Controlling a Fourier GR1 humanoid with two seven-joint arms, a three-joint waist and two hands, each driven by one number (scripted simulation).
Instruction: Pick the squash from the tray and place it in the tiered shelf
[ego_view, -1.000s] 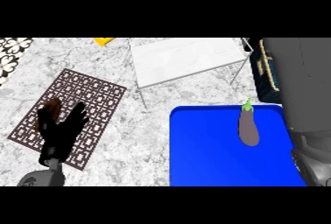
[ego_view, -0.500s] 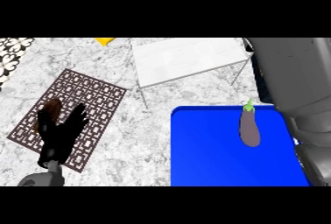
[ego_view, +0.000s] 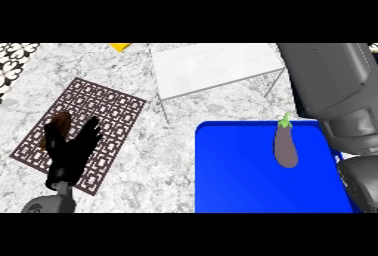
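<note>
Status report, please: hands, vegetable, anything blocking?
Left hand open over mat. Right hand unseen, grey forearm at tray edge. Eggplant lies on tray, ungrasped.

I see a slim, dull purple-grey eggplant with a small bright green stem. It lies flat on the blue tray, lengthwise, with the stem pointing to the far edge and the rounded end toward me. It sits in the tray's far right part, close to the far rim. The tray is a plain, saturated blue rectangle resting on the surface at my lower right. Just beyond its far left corner stands the tiered shelf, whose white top panel is turned at a slight angle on thin grey wire legs. The shelf's top carries nothing.
</note>
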